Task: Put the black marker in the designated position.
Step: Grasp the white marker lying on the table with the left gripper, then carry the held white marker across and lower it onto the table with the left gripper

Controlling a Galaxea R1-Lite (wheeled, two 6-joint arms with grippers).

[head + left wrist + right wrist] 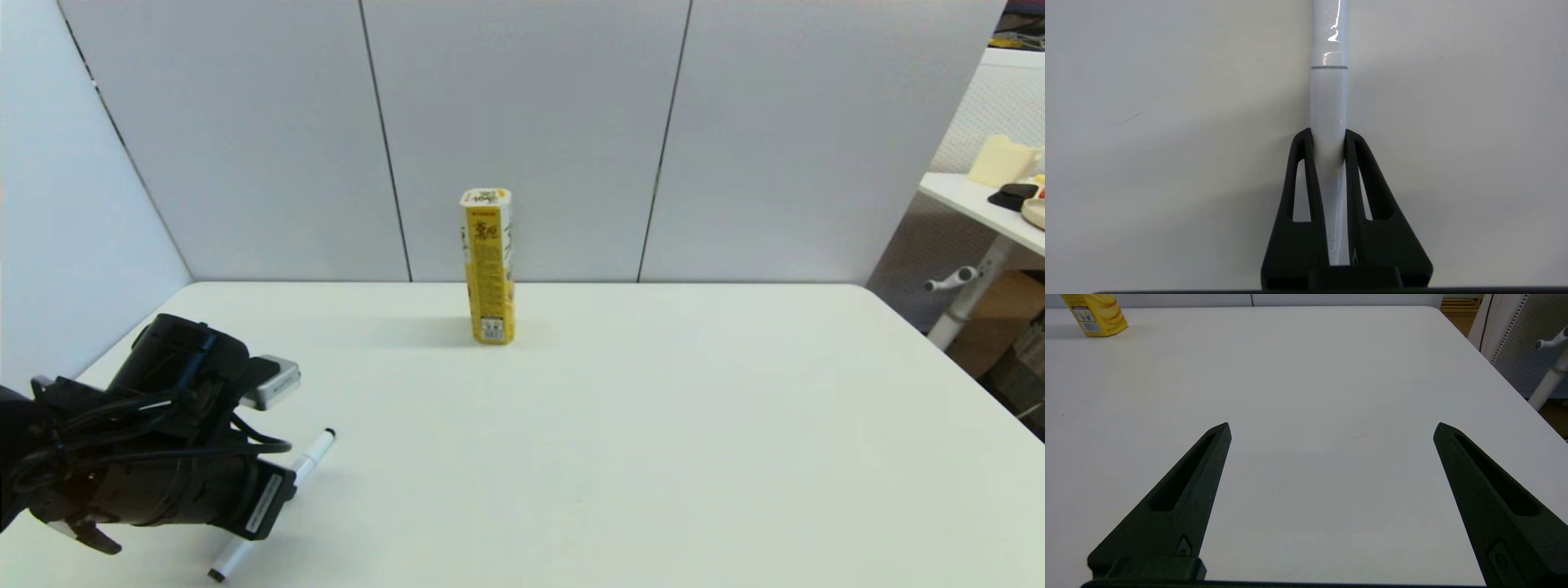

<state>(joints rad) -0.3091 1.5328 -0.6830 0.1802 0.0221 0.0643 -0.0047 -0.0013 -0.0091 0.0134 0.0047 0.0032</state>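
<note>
The black marker (315, 452), a slim white pen with small black tips, sits at the near left of the table, pointing diagonally away from me. My left gripper (1329, 136) is shut on its barrel (1329, 94), one finger on each side. In the head view the left wrist (163, 457) covers the pen's middle, and only both ends stick out. Whether the pen touches the tabletop I cannot tell. No mark for a designated position shows on the plain white table (653, 457). My right gripper (1331, 428) hangs open over bare tabletop, outside the head view.
A tall yellow carton (488, 265) stands upright at the middle back of the table, near the grey wall panels; its base (1096, 314) shows far off in the right wrist view. Another desk (980, 204) with items stands beyond the table's right edge.
</note>
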